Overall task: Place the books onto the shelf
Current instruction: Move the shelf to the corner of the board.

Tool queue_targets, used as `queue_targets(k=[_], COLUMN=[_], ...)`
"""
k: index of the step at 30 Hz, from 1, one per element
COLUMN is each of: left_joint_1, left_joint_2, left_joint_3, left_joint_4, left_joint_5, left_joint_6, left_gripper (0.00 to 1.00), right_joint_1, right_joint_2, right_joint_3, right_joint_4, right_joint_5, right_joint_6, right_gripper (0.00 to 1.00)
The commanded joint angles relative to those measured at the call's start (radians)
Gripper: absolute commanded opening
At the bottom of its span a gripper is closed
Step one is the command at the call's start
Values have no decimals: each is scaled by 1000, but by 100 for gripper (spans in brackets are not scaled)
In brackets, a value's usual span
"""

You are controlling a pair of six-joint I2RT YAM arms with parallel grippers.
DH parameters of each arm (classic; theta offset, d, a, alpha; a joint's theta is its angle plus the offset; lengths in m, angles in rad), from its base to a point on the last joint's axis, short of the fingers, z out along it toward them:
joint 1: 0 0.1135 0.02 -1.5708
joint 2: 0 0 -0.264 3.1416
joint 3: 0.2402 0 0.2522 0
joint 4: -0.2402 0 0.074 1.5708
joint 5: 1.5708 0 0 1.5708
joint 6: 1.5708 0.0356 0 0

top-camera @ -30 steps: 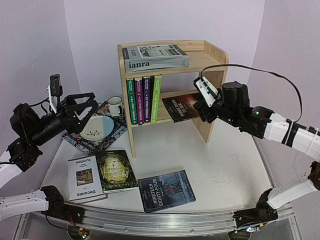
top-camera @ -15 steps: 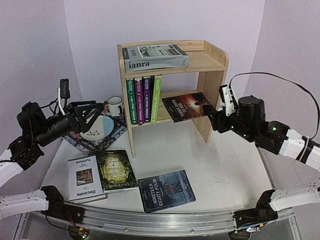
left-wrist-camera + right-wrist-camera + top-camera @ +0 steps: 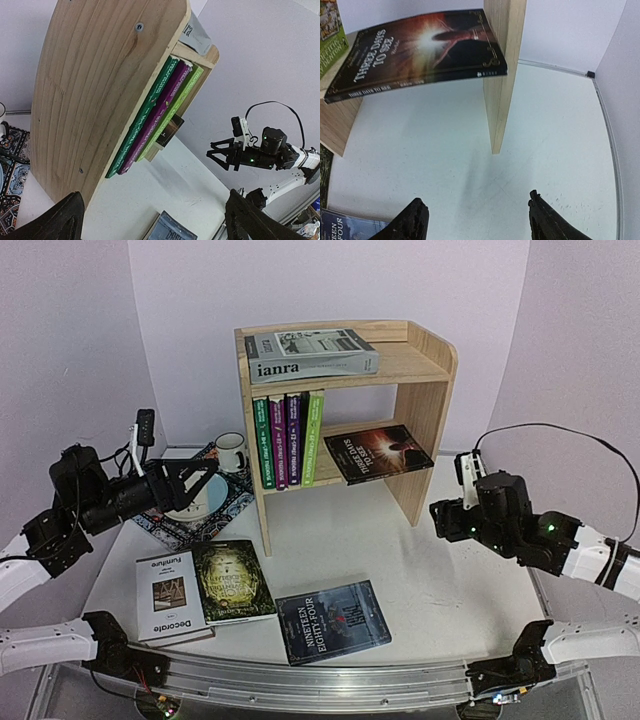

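Note:
The pine shelf (image 3: 420, 405) carries a grey "ianra" book (image 3: 312, 355) on top. On its lower tier stand green, purple and dark books (image 3: 287, 438), and a dark "Three Days to See" book (image 3: 378, 453) lies flat beside them. On the table lie the white "Decorate" book (image 3: 168, 596), a dark green illustrated book (image 3: 232, 581) and a "Nineteen Eighty-Four" book (image 3: 333, 620). My right gripper (image 3: 436, 520) hangs open and empty, right of the shelf's side panel (image 3: 502, 75). My left gripper (image 3: 205, 480) is wide open and empty, left of the shelf.
A patterned black mat (image 3: 190, 525) lies at the left of the shelf with a white plate (image 3: 197, 498) and a mug (image 3: 231, 451) on it. Purple walls close in behind and at both sides. A metal rail (image 3: 320, 685) runs along the near edge.
My right gripper has drawn back from the lower tier, going right and down, and the dark book stays on the shelf. My left gripper has sunk and swung toward the shelf.

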Motion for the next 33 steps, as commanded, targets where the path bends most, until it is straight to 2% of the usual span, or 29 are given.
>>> queue_targets(k=[1, 6, 10, 13, 16, 23, 26, 33], left_joint_1=[1, 0, 0, 0, 0, -1, -2, -2], left_joint_2=[5, 9, 34, 72, 125, 303, 368, 491], left_joint_3=[-4, -104, -184, -232, -279, -308, -301, -283], left_joint_4=[-35, -21, 49, 119, 199, 376, 440, 533], left_joint_5=[-16, -65, -102, -128, -131, -195, -180, -180], left_joint_6=[-18, -14, 34, 73, 95, 188, 211, 237], left_gripper=[100, 99, 97, 97, 97, 97, 97, 97], right_joint_1=[-3, -110, -192, -262, -338, -399, -402, -412], right_joint_2=[-3, 48, 125, 186, 262, 487, 557, 648], right_joint_3=[-17, -63, -100, -107, -95, -75, -41, -25], right_joint_4=[11, 67, 228, 350, 449, 747, 803, 927], right_joint_5=[35, -104, -188, -281, -343, -452, -496, -470], right_joint_6=[56, 90, 32, -26, -55, -124, -156, -181], right_gripper=[68, 64, 64, 69, 69, 74, 74, 74])
